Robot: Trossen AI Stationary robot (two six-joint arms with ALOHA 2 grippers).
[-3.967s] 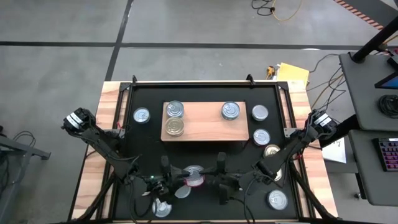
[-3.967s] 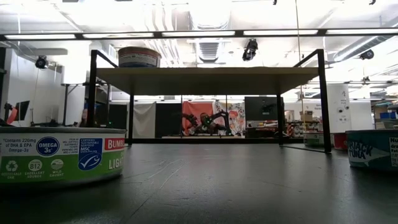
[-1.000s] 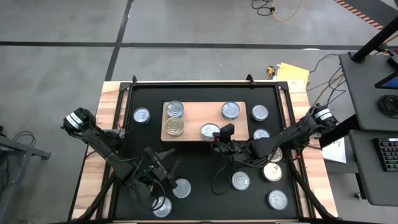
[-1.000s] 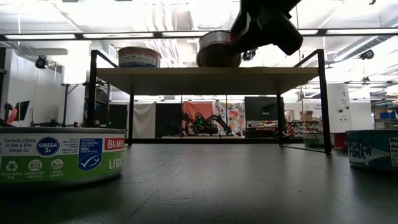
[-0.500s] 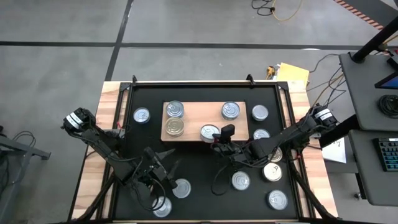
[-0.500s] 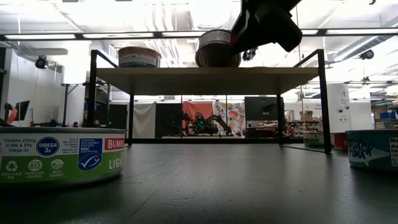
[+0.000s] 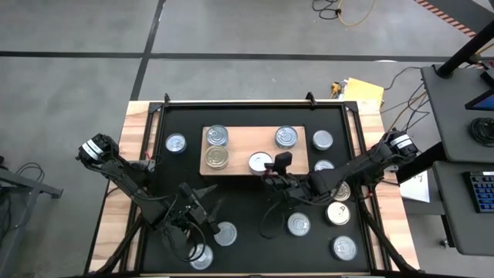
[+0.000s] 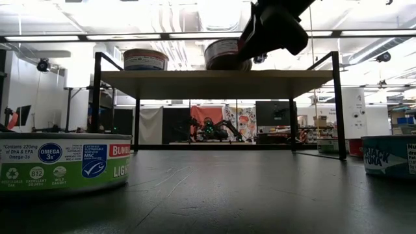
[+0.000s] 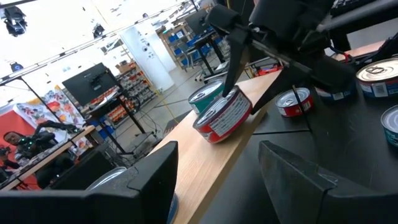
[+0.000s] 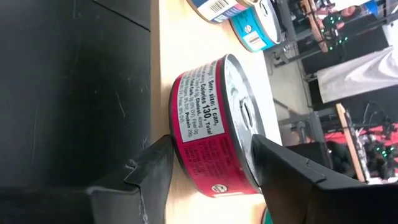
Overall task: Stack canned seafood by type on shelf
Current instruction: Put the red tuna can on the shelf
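Observation:
My right gripper (image 7: 268, 165) is shut on a short round tin with a red side label (image 10: 208, 134), at the near edge of the light-wood shelf (image 7: 247, 150). The same tin (image 9: 222, 116) shows tilted in the left wrist view, and in the low view the tin (image 8: 223, 53) is just above the shelf board (image 8: 214, 77). Three more tins (image 7: 218, 136) (image 7: 218, 158) (image 7: 286, 137) stand on their bases on the shelf. My left gripper (image 7: 208, 201) hangs open over the near-left part of the black mat, with its fingers (image 9: 155, 180) spread wide and holding nothing. My right gripper pinches the red-labelled tin across its side wall (image 10: 186, 146), one finger (image 10: 152, 168) on each opposite side. The fingers come nearly level from the table's right and near side. The tin sits tilted, its lower rim (image 9: 208, 134) at the shelf's near edge; whether it rests there I cannot tell.
Several tins lie loose on the black mat (image 7: 247, 193): one far left (image 7: 176, 143), several along the right side (image 7: 323, 140) (image 7: 337, 213) (image 7: 344, 248), two near left (image 7: 225, 233) (image 7: 201, 257). A green-labelled tin (image 8: 62, 162) stands close to the low camera.
My right gripper, which had carried the tin from the mat's near middle to the shelf, has edged slightly toward the far edge over the last second, staying shut on the tilted tin. My left arm has kept still.

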